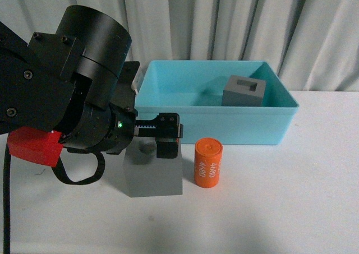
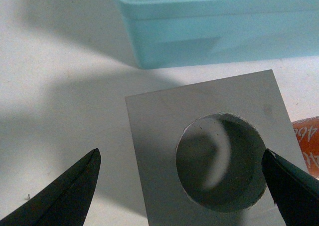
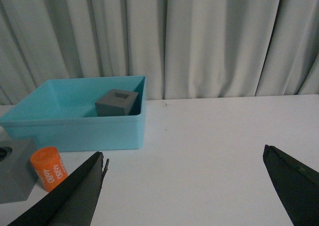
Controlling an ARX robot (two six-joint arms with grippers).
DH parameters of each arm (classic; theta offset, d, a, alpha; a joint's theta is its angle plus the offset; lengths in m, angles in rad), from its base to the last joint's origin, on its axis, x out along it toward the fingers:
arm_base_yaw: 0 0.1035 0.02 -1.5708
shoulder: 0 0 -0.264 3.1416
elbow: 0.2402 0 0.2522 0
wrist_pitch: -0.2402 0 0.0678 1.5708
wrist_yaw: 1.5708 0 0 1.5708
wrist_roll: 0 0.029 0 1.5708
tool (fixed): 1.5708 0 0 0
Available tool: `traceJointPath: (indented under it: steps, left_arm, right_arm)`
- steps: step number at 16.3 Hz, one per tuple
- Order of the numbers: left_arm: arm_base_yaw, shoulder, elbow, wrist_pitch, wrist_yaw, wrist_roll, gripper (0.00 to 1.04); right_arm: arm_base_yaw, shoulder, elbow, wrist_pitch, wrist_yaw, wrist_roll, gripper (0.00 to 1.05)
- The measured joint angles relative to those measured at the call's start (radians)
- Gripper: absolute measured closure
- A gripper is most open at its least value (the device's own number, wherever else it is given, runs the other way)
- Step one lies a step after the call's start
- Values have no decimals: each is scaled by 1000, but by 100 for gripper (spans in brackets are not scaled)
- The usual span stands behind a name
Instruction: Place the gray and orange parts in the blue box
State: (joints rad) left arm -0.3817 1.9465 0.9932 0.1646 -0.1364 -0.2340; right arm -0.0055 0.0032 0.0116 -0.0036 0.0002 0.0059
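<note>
While hovering over the gray block with the round hole [image 1: 152, 175] near the front edge of the white surface [image 1: 280, 209], left claw [image 1: 168, 136] released, spread wide. Upright just right of that block, apart from it, the orange cylinder [image 1: 208, 163] printed 4680. Behind both, the blue box [image 1: 213, 116], holding the gray slotted block [image 1: 244, 91] near its far right corner. Right claw [image 3: 184, 153] likewise released, over the surface.

Pretty clearly a robot lab setup, not a home: bare white desk [image 1: 280, 209], pale curtain [image 1: 224, 18] hung all across the back, a black robot arm [image 1: 56, 86], and just a blue bin [image 1: 224, 125], a gray block [image 1: 152, 178] with a round hole and an orange cylinder out front.
</note>
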Motion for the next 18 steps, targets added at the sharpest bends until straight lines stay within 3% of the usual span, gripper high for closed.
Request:
traceJointPath:
  steps: [13, 17, 18]
  left_arm:
    - [31, 70, 48, -9, 14, 32, 7]
    - [21, 70, 55, -26, 5, 32, 47]
    - [18, 70, 55, -26, 5, 32, 50]
  right_arm:
    - [0, 0, 0, 0, 0, 0, 6]
    - [0, 0, 0, 0, 0, 0, 6]
    - [0, 0, 0, 0, 0, 0, 6]
